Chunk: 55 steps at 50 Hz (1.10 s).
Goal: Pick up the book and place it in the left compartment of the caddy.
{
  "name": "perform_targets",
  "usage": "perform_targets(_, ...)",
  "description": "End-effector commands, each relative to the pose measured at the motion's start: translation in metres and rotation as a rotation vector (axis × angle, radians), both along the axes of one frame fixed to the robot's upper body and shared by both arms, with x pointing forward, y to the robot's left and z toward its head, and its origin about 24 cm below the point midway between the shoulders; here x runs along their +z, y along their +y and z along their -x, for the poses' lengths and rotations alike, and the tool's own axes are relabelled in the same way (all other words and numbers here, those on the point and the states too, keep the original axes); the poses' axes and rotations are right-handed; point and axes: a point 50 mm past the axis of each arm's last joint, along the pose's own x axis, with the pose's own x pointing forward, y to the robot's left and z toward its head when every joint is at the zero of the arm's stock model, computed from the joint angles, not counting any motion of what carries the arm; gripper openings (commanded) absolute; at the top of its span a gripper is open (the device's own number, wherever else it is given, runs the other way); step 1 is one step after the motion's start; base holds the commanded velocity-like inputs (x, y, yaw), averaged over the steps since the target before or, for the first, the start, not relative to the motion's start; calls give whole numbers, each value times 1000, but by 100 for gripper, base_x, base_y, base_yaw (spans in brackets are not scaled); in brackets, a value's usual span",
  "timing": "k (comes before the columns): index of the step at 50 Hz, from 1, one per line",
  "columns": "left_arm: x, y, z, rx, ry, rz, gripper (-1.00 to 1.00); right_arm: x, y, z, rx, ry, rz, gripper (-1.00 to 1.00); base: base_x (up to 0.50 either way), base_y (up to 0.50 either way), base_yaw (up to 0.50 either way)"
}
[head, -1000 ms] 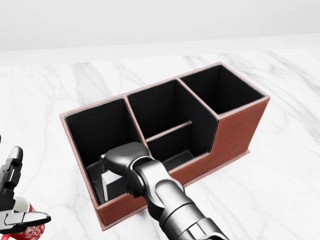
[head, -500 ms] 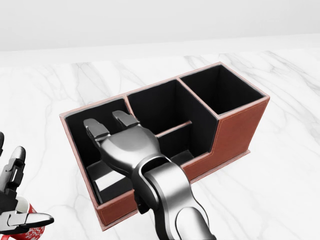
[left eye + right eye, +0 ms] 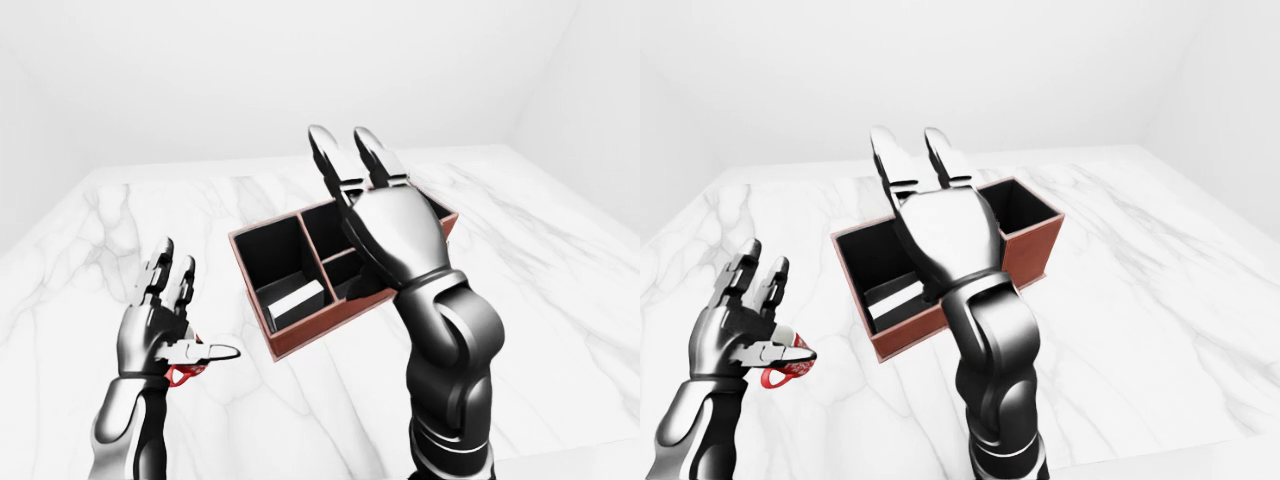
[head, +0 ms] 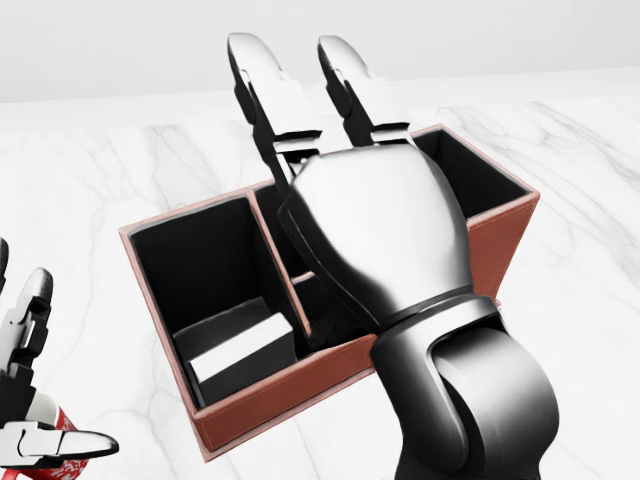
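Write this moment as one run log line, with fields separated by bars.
phase: release done | dark book with white page edge: in left compartment of brown leather caddy | right hand: open, raised | left hand: open

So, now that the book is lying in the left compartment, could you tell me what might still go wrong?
The raised right hand hangs over the caddy; lowering it carelessly could knock the rim. The book lies tilted, not flat, so a bump might shift it. The left hand hovers over a red patterned object it could nudge.
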Motion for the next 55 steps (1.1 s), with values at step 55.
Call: perform_targets(55, 183, -28, 57, 163, -901, 91, 100, 38, -135, 86, 440, -176, -796, 100, 0, 0, 0)
